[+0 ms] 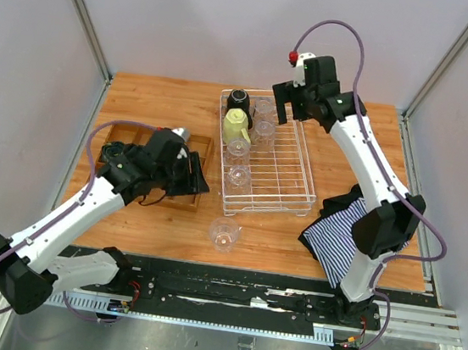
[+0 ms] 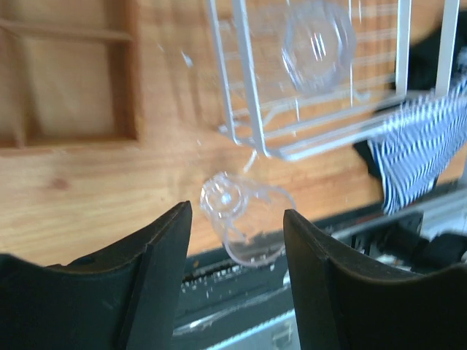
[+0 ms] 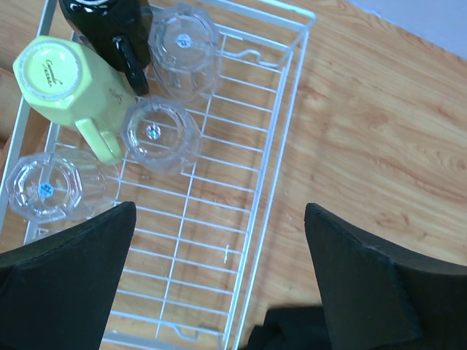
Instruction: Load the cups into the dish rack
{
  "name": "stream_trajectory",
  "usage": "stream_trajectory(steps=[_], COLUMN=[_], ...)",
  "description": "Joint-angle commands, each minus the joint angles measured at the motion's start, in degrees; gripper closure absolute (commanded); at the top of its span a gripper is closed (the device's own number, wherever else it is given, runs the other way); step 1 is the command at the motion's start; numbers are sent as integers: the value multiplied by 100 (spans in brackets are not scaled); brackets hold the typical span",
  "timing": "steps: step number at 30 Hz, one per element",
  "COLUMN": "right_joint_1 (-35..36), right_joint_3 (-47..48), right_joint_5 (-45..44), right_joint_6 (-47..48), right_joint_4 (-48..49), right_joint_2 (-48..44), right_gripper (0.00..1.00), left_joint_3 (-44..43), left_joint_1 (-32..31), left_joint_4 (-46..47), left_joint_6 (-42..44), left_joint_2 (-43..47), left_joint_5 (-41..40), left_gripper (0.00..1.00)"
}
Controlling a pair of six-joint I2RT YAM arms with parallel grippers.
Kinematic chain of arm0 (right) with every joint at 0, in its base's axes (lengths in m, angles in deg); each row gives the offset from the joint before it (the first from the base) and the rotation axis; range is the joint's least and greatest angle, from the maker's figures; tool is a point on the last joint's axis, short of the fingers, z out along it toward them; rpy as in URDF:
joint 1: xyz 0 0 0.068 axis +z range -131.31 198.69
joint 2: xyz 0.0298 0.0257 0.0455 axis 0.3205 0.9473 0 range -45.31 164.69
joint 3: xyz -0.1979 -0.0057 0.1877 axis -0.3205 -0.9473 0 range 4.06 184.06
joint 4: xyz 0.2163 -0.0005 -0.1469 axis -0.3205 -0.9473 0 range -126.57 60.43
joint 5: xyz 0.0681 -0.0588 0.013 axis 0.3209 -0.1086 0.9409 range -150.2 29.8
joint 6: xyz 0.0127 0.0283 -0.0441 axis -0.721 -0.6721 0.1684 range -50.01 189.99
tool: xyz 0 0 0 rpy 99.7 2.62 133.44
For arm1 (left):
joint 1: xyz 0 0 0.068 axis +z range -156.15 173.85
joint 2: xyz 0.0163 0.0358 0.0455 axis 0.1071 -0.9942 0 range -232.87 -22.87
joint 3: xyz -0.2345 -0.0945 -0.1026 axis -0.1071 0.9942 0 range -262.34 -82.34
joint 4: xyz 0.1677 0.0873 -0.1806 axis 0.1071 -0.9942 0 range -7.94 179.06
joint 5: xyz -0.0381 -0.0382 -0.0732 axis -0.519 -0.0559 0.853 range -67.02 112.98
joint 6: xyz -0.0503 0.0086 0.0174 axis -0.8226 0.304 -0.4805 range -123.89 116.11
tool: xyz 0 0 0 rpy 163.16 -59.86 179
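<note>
Left fingers (image 2: 157,277): partly apart, the gap between them clear, gripping nothing. They hang over the right end of the wooden tray (image 1: 119,137) at the left of the worktop (image 1: 158,97), tips turned toward the dish rack (image 1: 290,169).

Right fingers (image 3: 379,284): spread wide, empty, above the far end of the rack near its right rim.

Rack contents, all along its left side:
- black mug (image 1: 240,99) in the far left corner.
- yellow-green mug (image 1: 236,126) just nearer than the black one and close against it, mouth down (printed base up in the right wrist view), handle toward the near end.
- four clear tumblers (image 1: 263,132): two just to the right of the mugs, two in a line nearer along the left side. The three seen from the right wrist stand base up.

Loose tumbler (image 1: 224,234): on the worktop just in front of the rack's near left corner, apart from it. The left wrist view shows it beyond the gap between the fingers, blurred (upright or tipped: cannot tell).

Striped cloth (image 1: 333,234): on the worktop to the right of the rack's near end, beside the right arm.
</note>
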Motion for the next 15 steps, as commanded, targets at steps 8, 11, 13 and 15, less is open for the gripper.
stream_trajectory(steps=[8,11,13,15], right_joint_1=[-162,-194,-219,-232], right_joint_3=[-1896,-2347,-2564,-2742], right_joint_5=[102,61,38,16], right_joint_6=[-474,-516,-538,-541], right_joint_4=[19,33,21,2], right_joint_2=[-1911,-2347,-2598,-2795], right_gripper=[1,1,1,1], left_joint_3=[1079,1312,1470,1552], left_joint_1=[-1781,-1863,-1873,-1874], left_joint_4=[461,535,630,725], left_joint_6=[-555,-559,-541,-515], left_joint_2=[216,247,252,240], left_joint_5=[-738,-779,-774,-783], left_gripper=[46,46,47,47])
